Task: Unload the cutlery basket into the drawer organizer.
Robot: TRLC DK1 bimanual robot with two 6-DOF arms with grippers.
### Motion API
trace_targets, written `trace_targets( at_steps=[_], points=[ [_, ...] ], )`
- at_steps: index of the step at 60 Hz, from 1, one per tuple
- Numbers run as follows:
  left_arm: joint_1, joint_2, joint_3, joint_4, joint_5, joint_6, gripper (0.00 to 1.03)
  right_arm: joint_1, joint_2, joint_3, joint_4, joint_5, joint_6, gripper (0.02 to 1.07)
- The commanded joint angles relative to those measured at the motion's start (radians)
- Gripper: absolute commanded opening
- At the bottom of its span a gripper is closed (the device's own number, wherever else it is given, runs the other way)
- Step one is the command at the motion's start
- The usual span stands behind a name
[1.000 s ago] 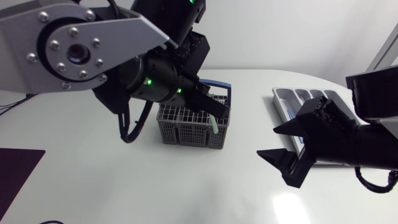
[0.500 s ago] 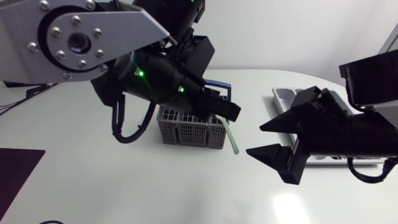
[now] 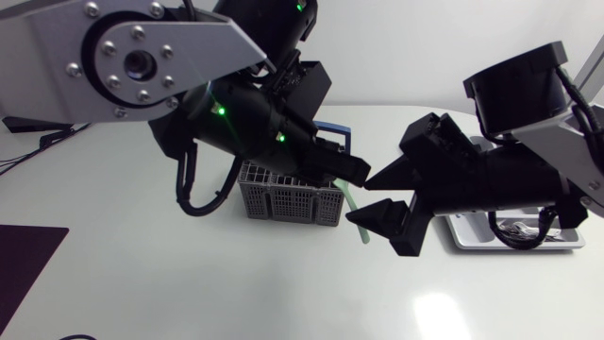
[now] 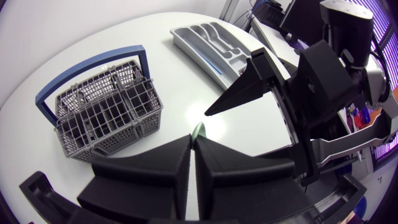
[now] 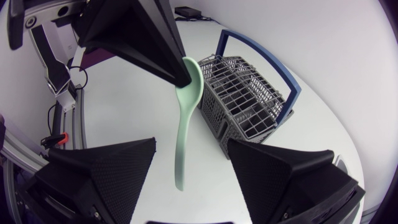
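My left gripper [image 4: 194, 142] pinches the pale green spoon [image 5: 185, 118] by its bowl, hanging just beside the basket [image 3: 283, 194] toward my right gripper. My right gripper [image 3: 362, 199] gapes wide around its handle, not touching.

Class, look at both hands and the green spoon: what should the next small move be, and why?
Probably the right hand should close on the spoon at its handle. The left hand pinches the spoon by its bowl end. The handle hangs free, and the right hand stands open on either side of it without touching it, so closing would likely secure the handover.
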Motion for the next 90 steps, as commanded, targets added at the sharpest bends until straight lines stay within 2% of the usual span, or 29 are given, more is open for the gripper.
trace_targets(
  at_steps=[1, 11, 28, 36, 53, 58, 62, 64, 69, 71, 76, 78, 82, 90],
  points=[
    [0.006, 0.016, 0.032, -0.006, 0.016, -0.018, 0.04, 0.012, 0.030, 0.038, 0.011, -0.009, 0.026, 0.72],
    [0.006, 0.016, 0.030, -0.006, 0.021, -0.018, 0.04, 0.014, 0.072, 0.060, 0.028, -0.020, 0.040, 0.51],
    [0.006, 0.016, 0.032, -0.005, 0.030, -0.018, 0.04, 0.015, 0.102, 0.081, 0.037, -0.031, 0.046, 0.24],
    [0.008, 0.017, 0.030, -0.005, 0.030, -0.017, 0.04, 0.015, 0.104, 0.083, 0.037, -0.035, 0.046, 0.07],
    [0.009, 0.019, 0.030, -0.005, 0.032, -0.018, 0.04, 0.017, 0.101, 0.080, 0.028, -0.044, 0.047, 0.07],
    [0.009, 0.019, 0.030, -0.005, 0.032, -0.018, 0.10, 0.017, 0.098, 0.077, 0.026, -0.051, 0.047, 0.07],
    [0.011, 0.017, 0.032, -0.006, 0.032, -0.018, 0.21, 0.017, 0.096, 0.077, 0.023, -0.054, 0.047, 0.07],
    [0.012, 0.016, 0.035, -0.014, 0.035, -0.020, 0.33, 0.017, 0.095, 0.077, 0.022, -0.057, 0.047, 0.07],
    [0.017, 0.014, 0.036, -0.017, 0.043, -0.020, 0.48, 0.015, 0.093, 0.075, 0.019, -0.058, 0.047, 0.07],
    [0.020, 0.014, 0.036, -0.020, 0.043, -0.020, 0.58, 0.015, 0.091, 0.075, 0.019, -0.058, 0.047, 0.07],
    [0.020, 0.014, 0.036, -0.028, 0.043, -0.017, 0.73, 0.015, 0.090, 0.071, 0.017, -0.066, 0.046, 0.07],
    [0.026, 0.013, 0.039, -0.037, 0.041, -0.014, 0.83, 0.015, 0.085, 0.066, 0.016, -0.066, 0.046, 0.07],
    [0.038, 0.007, 0.042, -0.043, 0.038, -0.007, 0.90, 0.008, 0.078, 0.062, 0.009, -0.067, 0.041, 0.07],
    [0.070, -0.006, 0.041, -0.049, 0.032, -0.004, 0.92, -0.029, 0.058, 0.048, -0.014, -0.083, 0.015, 0.07]
  ],
)
